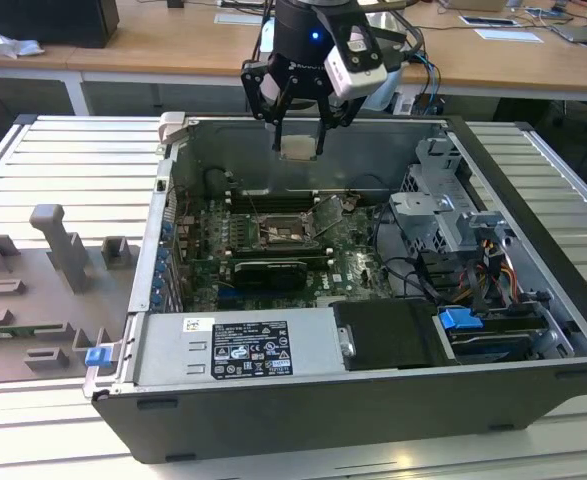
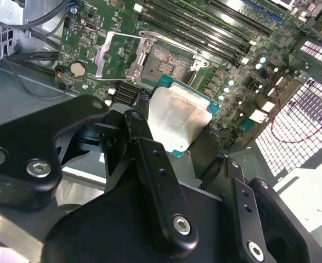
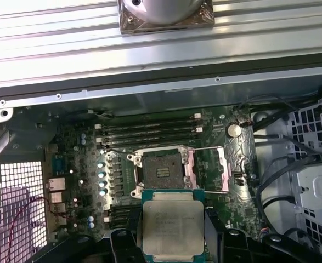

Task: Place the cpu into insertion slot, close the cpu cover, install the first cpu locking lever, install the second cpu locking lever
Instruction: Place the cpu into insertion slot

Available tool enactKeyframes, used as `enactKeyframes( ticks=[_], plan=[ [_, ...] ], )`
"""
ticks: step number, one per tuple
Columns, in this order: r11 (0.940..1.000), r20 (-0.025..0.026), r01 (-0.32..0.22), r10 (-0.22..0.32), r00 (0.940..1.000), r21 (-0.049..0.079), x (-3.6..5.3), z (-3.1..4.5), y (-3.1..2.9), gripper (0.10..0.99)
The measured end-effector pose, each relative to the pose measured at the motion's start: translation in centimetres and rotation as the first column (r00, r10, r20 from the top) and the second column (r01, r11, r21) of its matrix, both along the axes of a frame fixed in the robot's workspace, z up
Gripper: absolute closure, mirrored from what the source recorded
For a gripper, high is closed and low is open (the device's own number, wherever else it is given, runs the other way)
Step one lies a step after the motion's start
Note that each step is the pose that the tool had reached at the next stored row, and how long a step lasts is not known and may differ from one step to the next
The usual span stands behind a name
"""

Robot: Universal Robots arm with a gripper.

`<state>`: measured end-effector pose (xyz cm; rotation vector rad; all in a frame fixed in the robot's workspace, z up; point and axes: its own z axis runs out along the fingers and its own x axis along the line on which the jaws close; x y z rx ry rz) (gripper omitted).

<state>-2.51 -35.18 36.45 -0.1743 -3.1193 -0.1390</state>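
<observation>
Flat square silver-grey cpu is clamped edge to edge in my black tool, hanging in the air well above the green motherboard and roughly over the socket area in the exterior view. The small square dark insertion slot with its silver rim has its contacts exposed, and the thin silver frame-shaped cpu cover is swung open, hinged off to one side just beside the slot. All of this is inside the open black computer case, which lies on the ribbed grey metal table.
</observation>
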Motion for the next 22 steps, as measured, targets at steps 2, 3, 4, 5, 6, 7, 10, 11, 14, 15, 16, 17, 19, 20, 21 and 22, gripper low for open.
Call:
enactKeyframes(
  ticks=[2, 3, 4, 5, 6, 7, 10, 11, 14, 15, 16, 17, 19, 20, 21, 22],
  plan=[
    [0.9999, 0.0000, 0.012, -0.012, 0.9999, 0.000, 0.00, -0.01, 0.00, 0.545],
    [0.9999, 0.0000, 0.016, -0.016, 0.9999, 0.000, 0.00, -0.01, 0.00, 0.545],
    [0.9998, 0.0000, 0.021, -0.021, 0.9998, 0.000, 0.00, -0.01, 0.00, 0.545],
    [0.9997, 0.0000, 0.024, -0.024, 0.9997, 0.000, 0.00, -0.01, 0.00, 0.545],
    [0.9996, 0.0000, 0.027, -0.027, 0.9996, 0.000, 0.00, -0.02, 0.00, 0.545],
    [0.9995, 0.0000, 0.031, -0.031, 0.9995, 0.000, 0.00, -0.02, 0.00, 0.545],
    [0.9989, 0.0000, 0.046, -0.046, 0.9989, 0.000, 0.00, -0.03, 0.00, 0.545],
    [0.9987, 0.0000, 0.050, -0.050, 0.9987, 0.000, 0.00, -0.03, 0.00, 0.545],
    [0.9983, 0.0001, 0.058, -0.058, 0.9983, 0.000, 0.00, -0.03, 0.00, 0.545],
    [0.9982, 0.0000, 0.060, -0.060, 0.9982, 0.000, 0.00, -0.03, 0.00, 0.545],
    [0.9980, 0.0000, 0.063, -0.063, 0.9980, 0.000, 0.00, -0.03, 0.00, 0.545],
    [0.9979, 0.0000, 0.065, -0.065, 0.9979, 0.000, 0.00, -0.03, 0.00, 0.545],
    [0.9974, 0.0000, 0.072, -0.072, 0.9974, 0.000, 0.00, -0.04, 0.00, 0.545],
    [0.9971, 0.0000, 0.076, -0.076, 0.9971, 0.000, 0.00, -0.03, 0.00, 0.545],
    [0.9969, 0.0000, 0.078, -0.078, 0.9969, 0.000, 0.00, -0.03, 0.00, 0.545],
    [0.9968, 0.0000, 0.080, -0.080, 0.9968, 0.000, 0.00, -0.03, 0.00, 0.545]
  ],
)
